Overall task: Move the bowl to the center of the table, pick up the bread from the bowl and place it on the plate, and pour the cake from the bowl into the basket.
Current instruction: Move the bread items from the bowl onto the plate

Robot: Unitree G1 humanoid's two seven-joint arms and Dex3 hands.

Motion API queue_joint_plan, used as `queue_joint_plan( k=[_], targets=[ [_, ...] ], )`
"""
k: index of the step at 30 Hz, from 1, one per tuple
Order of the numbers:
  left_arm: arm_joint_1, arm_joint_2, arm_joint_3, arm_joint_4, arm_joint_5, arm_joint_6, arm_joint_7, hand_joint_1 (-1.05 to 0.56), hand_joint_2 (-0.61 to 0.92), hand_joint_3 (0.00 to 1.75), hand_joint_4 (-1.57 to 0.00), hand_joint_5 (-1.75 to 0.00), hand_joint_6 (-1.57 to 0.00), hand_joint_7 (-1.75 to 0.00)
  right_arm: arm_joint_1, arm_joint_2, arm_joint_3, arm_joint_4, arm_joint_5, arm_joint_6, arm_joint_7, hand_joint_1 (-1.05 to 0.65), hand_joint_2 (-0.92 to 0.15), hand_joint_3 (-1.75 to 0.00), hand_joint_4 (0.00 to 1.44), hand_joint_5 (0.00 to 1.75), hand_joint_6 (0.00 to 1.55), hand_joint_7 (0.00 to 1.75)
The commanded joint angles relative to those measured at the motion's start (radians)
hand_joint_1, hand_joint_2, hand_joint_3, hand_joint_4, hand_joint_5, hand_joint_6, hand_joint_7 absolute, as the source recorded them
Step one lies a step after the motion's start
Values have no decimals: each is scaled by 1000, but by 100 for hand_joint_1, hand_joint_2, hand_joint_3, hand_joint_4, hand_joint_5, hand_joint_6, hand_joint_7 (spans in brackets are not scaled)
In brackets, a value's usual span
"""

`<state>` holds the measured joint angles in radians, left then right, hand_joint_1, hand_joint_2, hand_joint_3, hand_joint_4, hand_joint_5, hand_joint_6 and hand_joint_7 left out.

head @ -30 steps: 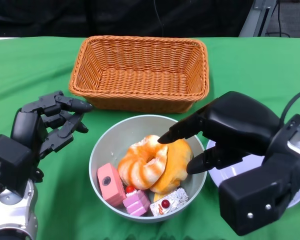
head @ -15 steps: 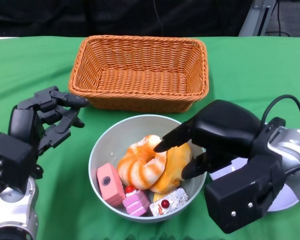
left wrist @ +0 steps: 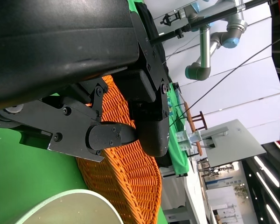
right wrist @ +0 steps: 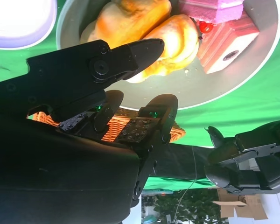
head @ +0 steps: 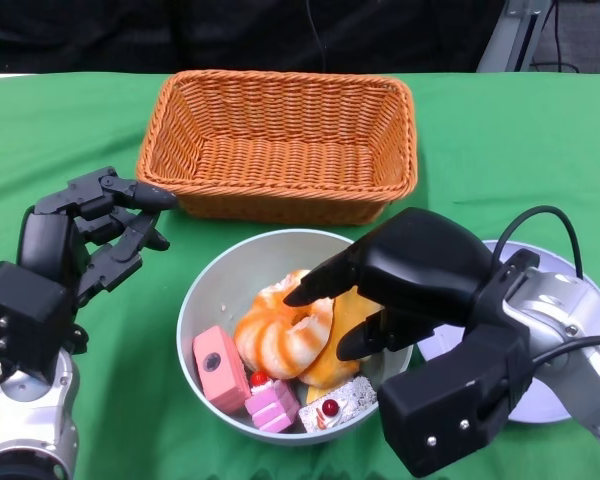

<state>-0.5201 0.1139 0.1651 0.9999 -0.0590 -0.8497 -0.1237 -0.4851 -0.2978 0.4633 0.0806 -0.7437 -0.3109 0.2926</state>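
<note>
The bowl (head: 292,335) sits near the middle of the table, just in front of the basket (head: 280,145), so the first step looks done. The bread (head: 285,330) is not yet lifted: it lies in the bowl among the cake pieces (head: 270,395), and the plate (head: 570,330) at right holds nothing visible. The right hand (head: 395,290) hovers over the bread, fingers apart, empty. The left hand (head: 90,235) waits left of the bowl, fingers mostly closed, holding nothing. The right hand hides part of the bread, the bowl's right rim and much of the plate

One bowl (head: 205,300), one basket (head: 280,145), one plate (head: 570,395), two breads (head: 280,330), three cakes (head: 220,365).
</note>
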Motion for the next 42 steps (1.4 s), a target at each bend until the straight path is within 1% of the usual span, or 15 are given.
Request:
queue_joint_plan(
  k=[1, 8, 11, 15, 19, 20, 21, 24, 27, 30, 38, 42],
  targets=[
    [-16, 9, 7, -6, -2, 2, 14, -15, 89, 40, -85, -129, -97, -81, -30, 4, 12, 22, -17, 7, -14, -66, -92, -3, 81, 1, 76, 0],
    [-16, 8, 10, -11, -1, 8, 30, -14, 89, 40, -84, -130, -96, -84, -41, 22, 33, 55, -38, 7, -56, -68, -92, -3, 77, 0, 73, 0],
    [-16, 0, 18, -20, -26, 31, 17, -13, 89, 40, -84, -130, -96, -85, -45, 31, 41, 78, -44, 0, -84, -69, -92, -2, 75, 0, 70, 0],
    [-14, -1, 18, -32, -27, 42, 24, -14, 88, 39, -85, -130, -95, -87, -54, 34, 51, 84, -58, 2, -86, -74, -92, -6, 66, 0, 64, 0],
    [-12, -1, 18, -37, -26, 46, 24, -15, 88, 39, -85, -129, -95, -88, -54, 34, 52, 85, -59, 2, -87, -74, -92, -6, 66, 0, 63, 0],
    [-16, 2, 23, -29, -33, 37, 14, -15, 88, 39, -85, -129, -95, -88, -56, 41, 61, 86, -78, 11, -96, -74, -92, -6, 66, 0, 63, 0],
    [-18, 7, 25, -23, -35, 28, 10, -14, 89, 39, -84, -128, -93, -87, -58, 47, 68, 88, -92, 19, -104, -79, -92, -7, 57, 0, 57, 0],
    [-20, 12, 37, -25, -34, 35, 30, -14, 92, 35, -86, -124, -94, -84, -61, 60, 80, 103, -109, 27, -123, -83, -92, -9, 51, 0, 53, 0],
    [-25, 19, 53, -17, -34, 22, 40, -12, 92, 38, -85, -126, -93, -85, -63, 65, 89, 121, -124, 23, -146, -85, -92, -10, 51, 0, 54, 1],
    [-29, 27, 61, -11, -30, 14, 44, -12, 92, 37, -83, -132, -92, -91, -67, 71, 103, 139, -145, 31, -160, -87, -92, -11, 50, 0, 53, 0],
    [-26, 40, 56, -22, -3, 20, 76, -12, 90, 39, -83, -134, -90, -96, -83, 92, 146, 197, -210, 79, -170, -90, -92, -13, 45, 0, 52, 0],
    [-25, 43, 52, -25, 3, 21, 87, -12, 89, 41, -83, -133, -91, -96, -89, 95, 156, 209, -219, 90, -174, -90, -92, -15, 44, 0, 51, 0]
  ],
)
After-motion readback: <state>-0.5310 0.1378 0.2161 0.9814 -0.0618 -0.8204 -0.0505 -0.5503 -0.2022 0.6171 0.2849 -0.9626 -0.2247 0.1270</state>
